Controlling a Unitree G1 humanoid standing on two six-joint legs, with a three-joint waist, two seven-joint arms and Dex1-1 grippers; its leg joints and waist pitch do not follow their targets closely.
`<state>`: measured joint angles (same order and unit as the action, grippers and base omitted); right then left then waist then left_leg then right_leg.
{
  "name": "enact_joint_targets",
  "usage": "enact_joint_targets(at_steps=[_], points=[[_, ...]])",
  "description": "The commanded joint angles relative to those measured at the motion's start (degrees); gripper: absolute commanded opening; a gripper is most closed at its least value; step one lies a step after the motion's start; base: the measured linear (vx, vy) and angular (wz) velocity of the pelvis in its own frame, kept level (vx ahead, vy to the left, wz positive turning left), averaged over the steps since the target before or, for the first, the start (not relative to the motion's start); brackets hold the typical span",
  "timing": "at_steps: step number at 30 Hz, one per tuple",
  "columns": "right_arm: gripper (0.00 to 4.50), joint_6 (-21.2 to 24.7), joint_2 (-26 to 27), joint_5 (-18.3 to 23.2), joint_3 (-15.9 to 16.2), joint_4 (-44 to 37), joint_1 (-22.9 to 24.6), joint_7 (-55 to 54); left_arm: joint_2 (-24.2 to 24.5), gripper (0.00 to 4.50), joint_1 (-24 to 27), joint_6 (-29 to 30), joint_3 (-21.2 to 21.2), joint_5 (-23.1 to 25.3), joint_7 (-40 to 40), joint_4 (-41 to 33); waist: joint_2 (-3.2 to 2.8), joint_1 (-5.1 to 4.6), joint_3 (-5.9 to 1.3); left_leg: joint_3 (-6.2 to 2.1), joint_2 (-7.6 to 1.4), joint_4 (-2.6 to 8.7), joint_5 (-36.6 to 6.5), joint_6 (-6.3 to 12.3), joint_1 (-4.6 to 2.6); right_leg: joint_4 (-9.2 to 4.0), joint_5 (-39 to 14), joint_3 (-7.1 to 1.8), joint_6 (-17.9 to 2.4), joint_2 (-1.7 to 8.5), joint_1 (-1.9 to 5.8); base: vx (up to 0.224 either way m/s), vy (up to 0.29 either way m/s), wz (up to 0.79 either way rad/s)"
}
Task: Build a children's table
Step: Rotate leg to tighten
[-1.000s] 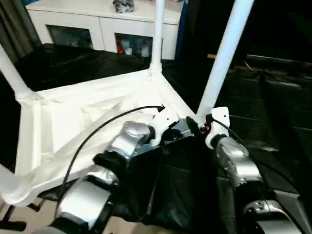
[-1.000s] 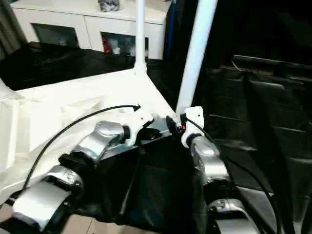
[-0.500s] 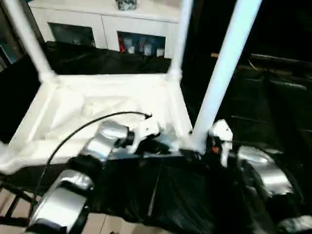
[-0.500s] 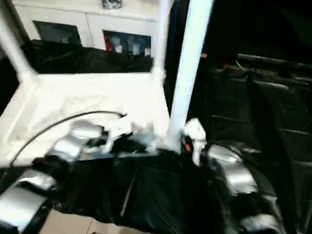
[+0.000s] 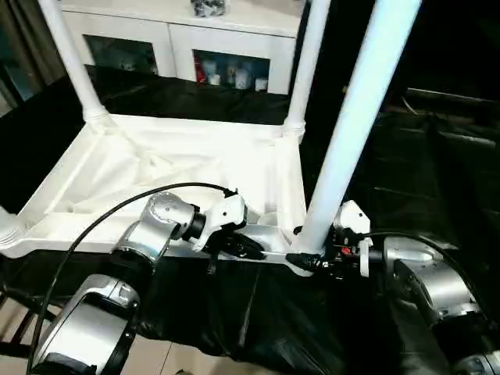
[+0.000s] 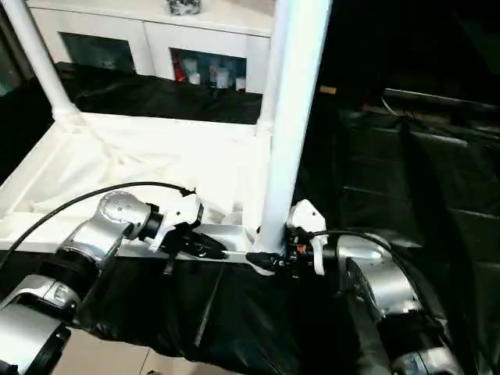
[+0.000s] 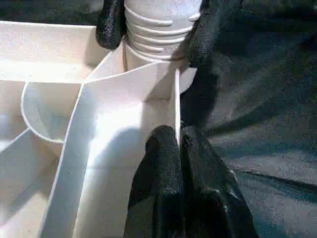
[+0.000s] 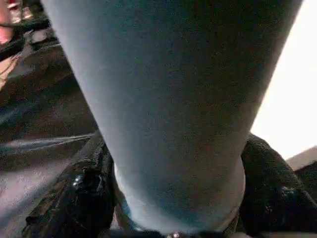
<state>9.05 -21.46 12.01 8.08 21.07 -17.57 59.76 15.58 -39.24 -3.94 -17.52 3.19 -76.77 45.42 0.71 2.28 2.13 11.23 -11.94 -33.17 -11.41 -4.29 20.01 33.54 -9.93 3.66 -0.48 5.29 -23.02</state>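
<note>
Black sheeting lay under the upturned tabletop (image 5: 180,168). Left claw (image 7: 177,144) pinched its rim; right claw (image 5: 301,262) clasped the near leg (image 5: 351,125) at its socket. Twisting crookedly might jam the thread.

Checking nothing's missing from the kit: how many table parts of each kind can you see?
White plastic rectangular tabletop: 1
Long white tapered tube legs: 4, one cut off at the left edge
Total: 5
</note>
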Motion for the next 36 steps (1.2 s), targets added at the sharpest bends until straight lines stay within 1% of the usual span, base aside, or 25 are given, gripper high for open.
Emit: enact_joint_targets(at_steps=[1,3,5,6,7,8,9,10,11,12,13,14,15,16,17,20,21,24,26,27,28,29,31,33,36], points=[[2.78,-1.4,4.4,-1.7,-1.3,4.5,-1.1,-10.7,-3.9,0.00,-1.0,2.8,-1.0,1.4,5.9,1.3,0.19,-0.47,-2.67,-0.42,-1.46,3.99,-14.4,1.99,-0.17,-4.19,-17.5,-2.20,-12.6,2.90,2.17,0.000,0.000,0.00],[2.77,-1.6,5.2,-2.1,-2.1,5.8,-1.5,-13.4,-4.8,0.00,-1.4,3.2,-0.8,1.5,7.5,2.0,0.32,-0.92,-2.65,-0.74,-1.24,4.15,-15.6,0.85,-0.14,-4.57,-21.5,-2.10,-10.8,2.82,2.23,0.000,0.000,0.00],[2.76,-1.9,8.2,-2.7,-4.8,9.7,-3.2,-22.6,-7.3,0.00,-2.7,4.6,-0.5,2.2,12.2,3.9,0.25,-1.28,-2.54,-0.89,-1.23,4.26,-16.9,0.24,-0.18,-4.71,-22.8,-2.10,-10.1,2.64,2.01,0.000,0.000,0.00],[2.76,-2.0,10.5,-2.8,-6.7,12.4,-4.6,-29.4,-9.9,0.00,-3.8,5.8,-0.2,2.6,16.3,5.6,0.31,-1.49,-2.65,-1.04,-1.16,4.28,-16.9,0.02,-0.04,-4.71,-22.3,-2.04,-9.9,2.66,2.28,0.000,0.000,0.00],[2.76,-2.1,11.1,-3.0,-7.1,13.1,-5.0,-31.0,-10.5,0.00,-4.0,6.2,-0.1,2.6,17.3,5.9,0.21,-1.70,-2.71,-0.95,-1.13,4.23,-16.5,0.02,0.01,-4.63,-21.4,-2.15,-10.0,2.64,2.12,0.000,0.000,0.00],[2.76,-2.7,12.7,-3.7,-7.6,15.3,-6.1,-35.6,-12.8,0.00,-4.8,7.2,0.2,2.8,20.5,7.0,-0.05,-1.89,-2.73,-0.92,-1.17,4.17,-16.7,-0.25,-0.36,-4.65,-19.8,-2.13,-10.8,2.53,1.96,0.000,0.000,0.00],[2.75,-3.6,14.5,-4.9,-7.5,17.2,-7.3,-39.7,-15.1,0.00,-5.4,8.0,0.2,3.0,23.7,8.0,0.01,-2.36,-2.85,-0.81,-1.08,4.09,-15.9,-0.26,-0.12,-4.41,-17.2,-2.18,-11.5,2.40,2.06,0.000,0.000,0.00],[2.75,-3.8,14.9,-5.2,-7.4,17.6,-7.5,-40.5,-15.7,0.00,-5.5,8.1,0.2,3.1,24.4,8.2,0.03,-2.34,-2.99,-0.66,-0.87,3.90,-15.4,0.17,-0.21,-4.43,-16.2,-2.18,-11.8,2.39,2.16,0.000,0.000,0.00],[2.75,-4.0,15.3,-5.5,-7.3,17.9,-7.7,-41.2,-16.2,0.00,-5.6,8.3,0.2,3.2,25.1,8.4,0.08,-2.31,-3.01,-0.67,-0.88,3.85,-14.8,0.53,-0.09,-4.33,-15.4,-2.21,-12.0,2.42,2.30,0.000,0.000,0.00],[2.75,-5.2,17.6,-6.9,-6.9,19.7,-9.1,-43.5,-18.6,0.00,-6.0,9.1,0.5,3.4,28.0,9.1,-0.06,-2.14,-3.03,-0.58,-0.80,3.75,-13.8,1.47,0.02,-4.34,-14.2,-2.21,-12.2,2.45,2.44,0.000,0.000,0.00],[2.75,-5.2,17.6,-6.9,-6.9,19.7,-9.1,-43.5,-18.6,0.00,-6.0,9.1,0.5,3.4,28.0,9.1,0.07,-2.31,-3.02,-0.48,-0.79,3.72,-13.2,2.00,0.06,-4.32,-13.4,-2.17,-12.4,2.35,2.38,0.000,0.000,0.00],[2.75,-7.0,18.7,-8.0,-6.1,20.9,-10.0,-44.2,-19.8,0.00,-6.1,8.9,0.3,4.0,29.2,9.6,0.13,-2.23,-3.12,-0.51,-0.75,3.67,-12.9,2.26,0.06,-4.29,-13.5,-2.09,-12.5,2.40,2.55,0.000,0.000,0.00],[2.75,-7.6,19.1,-7.8,-6.0,21.1,-10.2,-43.6,-20.0,0.00,-6.2,8.6,0.1,4.2,29.4,9.8,-0.07,-2.13,-3.10,-0.49,-0.71,3.64,-12.3,2.79,0.19,-4.31,-13.4,-2.11,-12.5,2.48,2.62,0.000,0.000,0.00],[2.75,-7.8,19.3,-7.6,-6.1,21.1,-10.3,-43.3,-20.0,0.00,-6.2,8.6,0.1,4.4,29.6,9.9,0.01,-2.08,-3.10,-0.44,-0.72,3.63,-12.1,3.40,0.21,-4.40,-13.7,-2.06,-12.2,2.42,2.67,0.000,0.000,0.00],[3.31,-8.4,19.4,-6.9,-6.5,21.1,-10.4,-42.5,-19.9,0.00,-6.2,8.2,-0.1,4.5,29.5,10.1,-0.04,-2.07,-3.11,-0.48,-0.72,3.65,-12.0,3.62,0.27,-4.39,-13.9,-2.05,-12.2,2.44,2.72,0.000,0.000,0.00],[3.54,-9.5,18.5,-4.9,-7.0,19.8,-10.1,-37.1,-18.5,0.00,-5.8,7.1,-0.1,4.7,27.9,9.8,-0.20,-2.05,-3.12,-0.54,-0.88,3.75,-12.8,4.22,0.26,-4.50,-14.9,-1.97,-12.0,2.46,2.69,0.000,0.000,0.00],[3.54,-9.7,17.8,-4.4,-7.2,19.4,-10.0,-35.5,-17.8,0.00,-5.7,6.6,-0.2,4.6,27.0,9.5,-0.08,-2.07,-3.17,-0.56,-0.94,3.74,-12.8,4.32,0.27,-4.45,-14.6,-1.96,-12.1,2.47,2.74,0.000,0.000,0.00],[3.94,-10.5,15.7,-3.9,-7.1,18.4,-9.4,-32.1,-15.9,0.00,-5.0,5.5,-0.3,4.2,23.9,8.2,-0.12,-2.05,-3.30,-0.53,-0.97,3.65,-11.7,4.86,0.34,-4.14,-12.1,-1.96,-12.9,2.47,2.86,0.000,0.000,0.00],[3.94,-10.8,14.6,-3.6,-6.9,17.8,-9.0,-29.9,-14.9,0.00,-4.5,4.5,-0.3,3.9,21.7,7.4,-0.11,-2.03,-3.40,-0.45,-0.97,3.51,-10.6,5.46,0.39,-3.92,-9.9,-2.00,-13.6,2.51,2.96,0.000,0.000,0.00],[3.94,-11.5,12.1,-3.2,-6.2,16.4,-8.1,-25.3,-12.8,0.00,-3.4,3.0,-0.3,3.1,17.5,5.9,-0.07,-1.87,-3.42,-0.48,-0.99,3.52,-9.8,6.25,0.44,-3.83,-8.8,-1.92,-14.2,2.59,3.16,0.000,0.000,0.00],[3.94,-11.8,10.9,-2.8,-5.8,15.4,-7.5,-22.6,-11.7,0.00,-2.9,2.1,-0.4,2.8,15.6,5.3,-0.14,-1.79,-3.60,-0.39,-1.03,3.34,-8.6,7.27,0.48,-3.51,-6.4,-1.99,-15.0,2.59,3.30,0.000,0.000,0.00],[3.94,-11.7,9.7,-2.2,-5.3,14.1,-6.8,-20.0,-10.6,0.00,-2.5,1.5,-0.5,2.4,13.8,4.7,-0.31,-1.69,-3.55,-0.43,-1.20,3.40,-8.2,7.58,0.44,-3.39,-5.3,-1.99,-15.4,2.65,3.25,0.000,0.000,0.00],[3.94,-11.2,7.3,-1.3,-4.4,11.5,-5.4,-14.4,-8.4,0.00,-1.8,0.3,-0.5,1.7,10.0,3.5,-0.08,-1.65,-3.45,-0.34,-1.11,3.34,-9.0,8.79,0.48,-3.38,-5.0,-1.94,-15.8,2.57,3.32,0.000,0.000,0.00],[3.94,-10.5,5.2,-0.6,-3.5,9.0,-4.1,-9.1,-6.8,0.00,-1.4,-0.2,-0.3,1.2,7.6,2.7,-0.28,-1.60,-3.37,-0.33,-1.33,3.43,-9.8,8.43,0.23,-3.52,-6.6,-1.95,-15.8,2.62,3.16,0.000,0.000,0.00],[3.94,-8.5,2.0,0.4,-1.7,5.5,-2.4,-2.3,-4.2,0.00,-0.9,-0.7,-0.1,0.6,3.9,1.5,-0.35,-1.41,-3.18,-0.37,-1.54,3.65,-11.0,7.26,0.19,-3.56,-8.4,-1.90,-15.5,2.44,3.13,0.000,0.000,0.00]])
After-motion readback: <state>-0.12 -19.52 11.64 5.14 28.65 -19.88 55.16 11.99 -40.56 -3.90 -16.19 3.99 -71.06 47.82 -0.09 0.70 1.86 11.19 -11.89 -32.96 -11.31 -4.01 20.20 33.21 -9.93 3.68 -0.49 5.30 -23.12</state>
